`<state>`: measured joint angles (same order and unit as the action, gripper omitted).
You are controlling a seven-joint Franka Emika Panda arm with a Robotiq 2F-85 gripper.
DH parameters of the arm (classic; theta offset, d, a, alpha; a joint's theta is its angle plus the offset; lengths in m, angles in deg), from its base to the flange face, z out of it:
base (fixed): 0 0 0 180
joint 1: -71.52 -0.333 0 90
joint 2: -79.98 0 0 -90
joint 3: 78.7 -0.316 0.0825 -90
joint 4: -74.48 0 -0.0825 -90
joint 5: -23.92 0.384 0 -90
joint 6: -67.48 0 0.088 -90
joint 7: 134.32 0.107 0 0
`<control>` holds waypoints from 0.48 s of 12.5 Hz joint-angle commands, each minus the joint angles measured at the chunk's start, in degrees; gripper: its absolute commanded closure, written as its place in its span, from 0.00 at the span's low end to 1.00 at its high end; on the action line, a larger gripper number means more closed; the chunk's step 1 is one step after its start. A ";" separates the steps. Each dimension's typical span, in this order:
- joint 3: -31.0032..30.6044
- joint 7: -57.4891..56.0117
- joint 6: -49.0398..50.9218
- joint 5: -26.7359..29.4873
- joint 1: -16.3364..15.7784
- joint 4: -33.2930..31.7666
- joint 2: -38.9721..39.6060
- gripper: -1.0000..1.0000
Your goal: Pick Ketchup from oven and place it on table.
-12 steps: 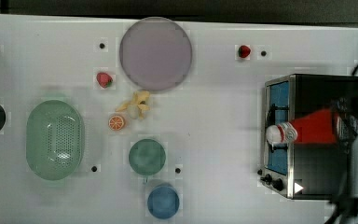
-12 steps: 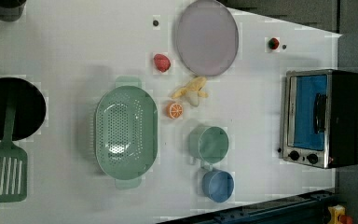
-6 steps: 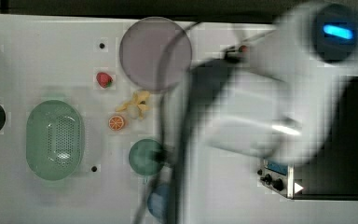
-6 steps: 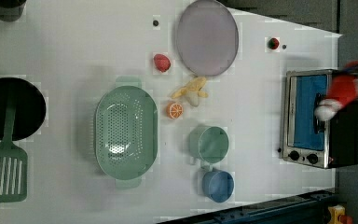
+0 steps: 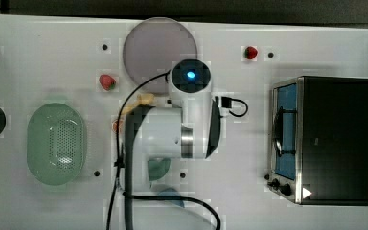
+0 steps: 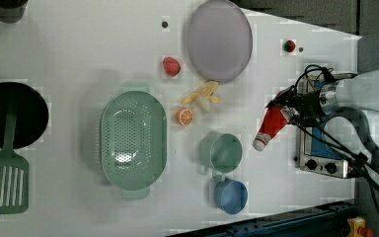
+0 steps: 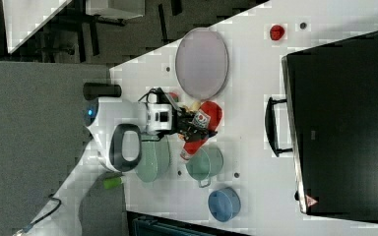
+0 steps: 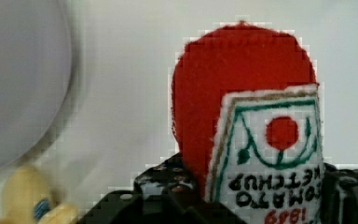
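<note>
Moved: Ketchup [image 6: 271,126] now out of the oven [image 6: 321,148], over mid-table [image 6: 79,49].
Gripper [image 7: 193,129]: clamped on bottle.
Left for you: set it down, release.

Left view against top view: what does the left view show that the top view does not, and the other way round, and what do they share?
Left view adds: the Ketchup, tilted cap-down, held in the shut gripper, and the green spatula. Top view adds: the oven with its whole black top and its door handle, free of the arm. Both share: the green colander, the purple plate and the strawberry beside that plate.
</note>
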<state>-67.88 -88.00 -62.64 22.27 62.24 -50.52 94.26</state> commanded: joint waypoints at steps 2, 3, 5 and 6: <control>-0.12 -0.26 -9.26 3.28 2.09 -2.41 2.80 0.37; -0.67 -0.17 -10.30 4.73 2.09 -2.43 4.58 0.37; -1.38 -0.17 -14.09 5.97 2.09 -2.44 7.24 0.36; -1.52 -0.17 -15.73 5.97 2.05 -2.85 7.96 0.24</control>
<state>-69.08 -88.03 -75.67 28.69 64.53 -53.43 104.01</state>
